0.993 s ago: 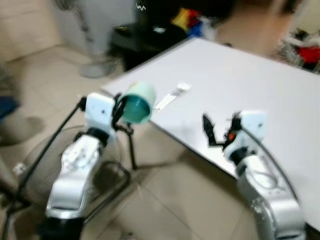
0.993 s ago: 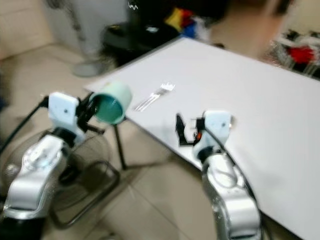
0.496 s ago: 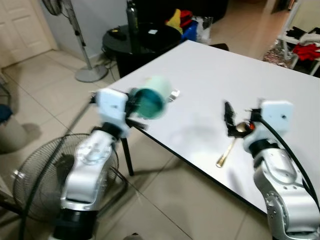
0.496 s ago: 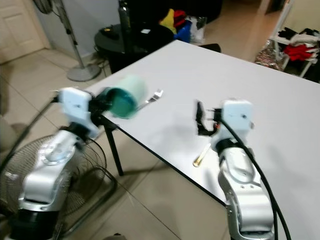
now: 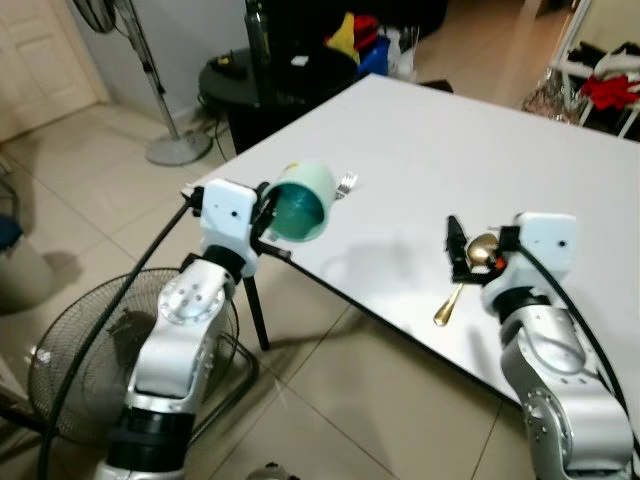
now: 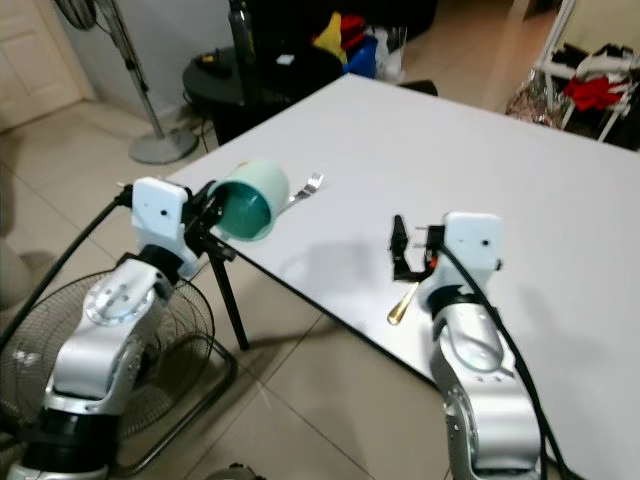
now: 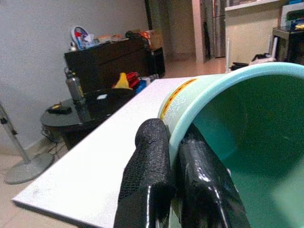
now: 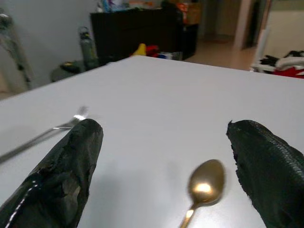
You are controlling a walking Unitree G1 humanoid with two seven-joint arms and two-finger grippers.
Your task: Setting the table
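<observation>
floor fan (left), fork on table

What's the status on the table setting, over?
Left gripper shut on green cup, held over table edge. Right gripper open above gold spoon. Fork lies beyond the cup. Nothing in the way.

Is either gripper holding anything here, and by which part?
The left gripper holds the green cup by its rim, one finger inside and one outside. The right gripper is open above the gold spoon, holding nothing.
</observation>
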